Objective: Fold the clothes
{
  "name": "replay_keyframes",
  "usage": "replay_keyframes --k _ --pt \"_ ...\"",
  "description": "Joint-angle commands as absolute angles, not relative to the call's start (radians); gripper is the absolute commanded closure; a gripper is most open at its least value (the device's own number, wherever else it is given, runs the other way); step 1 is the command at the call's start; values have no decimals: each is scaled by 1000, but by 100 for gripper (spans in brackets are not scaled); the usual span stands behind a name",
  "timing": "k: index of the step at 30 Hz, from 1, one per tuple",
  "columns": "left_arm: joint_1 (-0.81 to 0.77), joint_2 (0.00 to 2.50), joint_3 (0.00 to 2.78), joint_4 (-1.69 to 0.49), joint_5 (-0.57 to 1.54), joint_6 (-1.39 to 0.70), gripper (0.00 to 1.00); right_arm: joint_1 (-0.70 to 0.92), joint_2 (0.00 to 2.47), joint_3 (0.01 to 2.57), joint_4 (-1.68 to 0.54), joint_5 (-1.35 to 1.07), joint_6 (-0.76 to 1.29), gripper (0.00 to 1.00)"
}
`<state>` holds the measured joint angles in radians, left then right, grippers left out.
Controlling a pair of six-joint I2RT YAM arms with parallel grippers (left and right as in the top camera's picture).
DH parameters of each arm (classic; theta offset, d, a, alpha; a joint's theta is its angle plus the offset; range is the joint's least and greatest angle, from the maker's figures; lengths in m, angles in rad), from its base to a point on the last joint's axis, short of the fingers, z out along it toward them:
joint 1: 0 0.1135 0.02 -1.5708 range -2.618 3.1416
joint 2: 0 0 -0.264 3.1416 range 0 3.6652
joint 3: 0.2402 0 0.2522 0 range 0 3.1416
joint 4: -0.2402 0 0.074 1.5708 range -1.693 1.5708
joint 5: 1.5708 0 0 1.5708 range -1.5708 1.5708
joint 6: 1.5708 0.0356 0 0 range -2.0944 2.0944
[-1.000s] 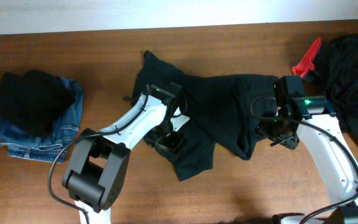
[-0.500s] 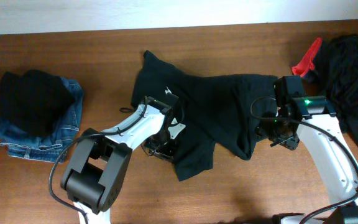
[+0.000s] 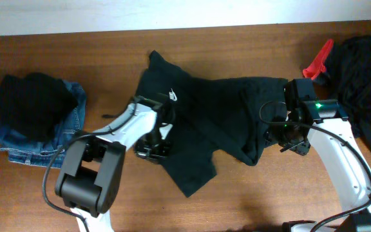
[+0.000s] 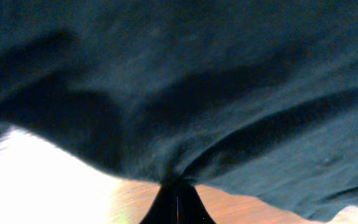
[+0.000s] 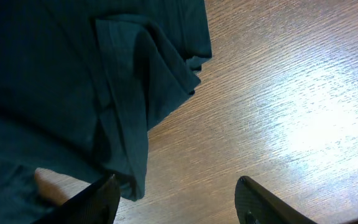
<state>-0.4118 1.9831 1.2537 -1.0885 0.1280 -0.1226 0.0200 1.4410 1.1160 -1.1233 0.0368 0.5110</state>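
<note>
The dark teal-black T-shirt point(image 3: 218, 109) sprawls crumpled and unfolded across the middle of the table point(image 3: 269, 193), white chest logo point(image 3: 171, 96) facing up at its upper left, one flap trailing toward the near edge. Far right lies a heap of black garments point(image 3: 366, 71); far left, a black garment point(image 3: 34, 100) sits atop folded jeans point(image 3: 63, 135).

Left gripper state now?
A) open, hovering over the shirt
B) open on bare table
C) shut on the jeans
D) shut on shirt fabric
D: in the left wrist view the left gripper is pinched closed, with the T-shirt fabric gathered into its tip.
</note>
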Motion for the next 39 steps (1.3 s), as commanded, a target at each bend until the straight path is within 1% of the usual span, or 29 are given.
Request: replay_keyframes --k 1,7,11,16,19,25,28,30,32,36,37,39 --pt "-381 1950 1245 -1103 43 -146 99 13 1433 1122 -1121 38 502 36" --pt "-260 1935 1245 -1071 27 -146 99 13 1433 1122 -1118 38 501 36" --pt "-156 1932 1245 -1089 -20 -146 99 12 1433 1122 -1113 47 502 35" --pt "-52 1901 1245 -1095 -23 -145 99 12 1433 1122 -1076 56 502 35" --pt "-22 1874 1245 -1091 -23 -145 99 12 1441 1122 -1053 54 502 34" --pt "-20 1832 1245 -1090 -23 -145 99 13 1530 1120 -1042 43 502 34" --pt "-21 1828 1245 -1095 -23 -144 99 13 1586 1120 -1059 20 501 30" --pt "-21 1828 1245 -1096 -23 -142 99 13 1620 1116 -1082 0 473 29" --pt "-21 1828 1245 -1097 -23 -142 94 13 1630 1099 -1088 0 460 29" --pt "-24 1828 1245 -1097 18 -141 63 13 1632 1041 -1071 0 449 29" --pt "-27 1828 1245 -1097 29 -141 57 13 1632 1023 -1057 -1 449 29" --pt "-36 1828 1245 -1096 37 -130 53 13 1632 985 -1024 -23 450 30"
